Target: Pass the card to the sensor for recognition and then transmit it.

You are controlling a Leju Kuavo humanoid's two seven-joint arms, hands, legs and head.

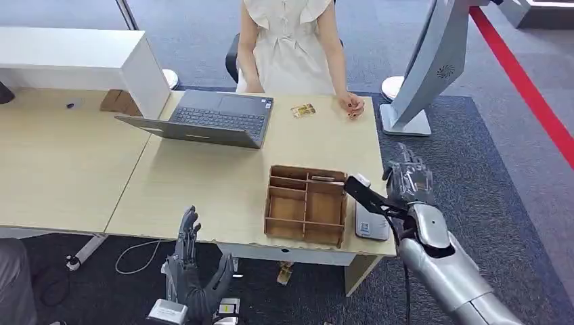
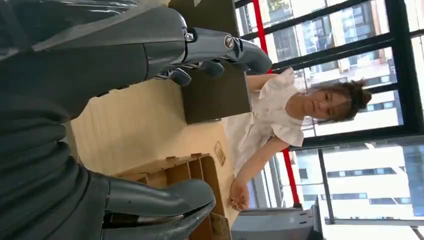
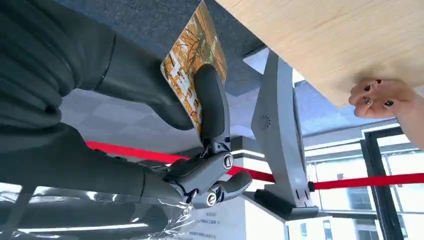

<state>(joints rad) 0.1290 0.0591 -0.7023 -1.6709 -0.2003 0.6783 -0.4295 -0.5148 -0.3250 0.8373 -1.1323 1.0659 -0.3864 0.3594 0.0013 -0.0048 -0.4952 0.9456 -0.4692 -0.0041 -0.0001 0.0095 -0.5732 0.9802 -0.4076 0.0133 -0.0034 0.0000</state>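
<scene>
My right hand (image 1: 409, 184) hangs beyond the table's right front corner and pinches a card (image 3: 192, 70) with an orange and gold print between thumb and finger (image 3: 212, 107). In the head view a dark flat piece juts from that hand toward a white flat sensor (image 1: 371, 227), which lies on the table beside the wooden divider box (image 1: 304, 203). Below the table's front edge, my left hand (image 1: 189, 261) is raised with its fingers spread and holds nothing; the left wrist view shows its thumb (image 2: 160, 195) apart from the fingers.
A person in white sits across the table (image 1: 216, 183), one hand (image 1: 352, 105) resting on it near some small cards (image 1: 302, 110). An open laptop (image 1: 210, 118) stands at the far left. A grey stand (image 1: 420, 74) rises right of the table.
</scene>
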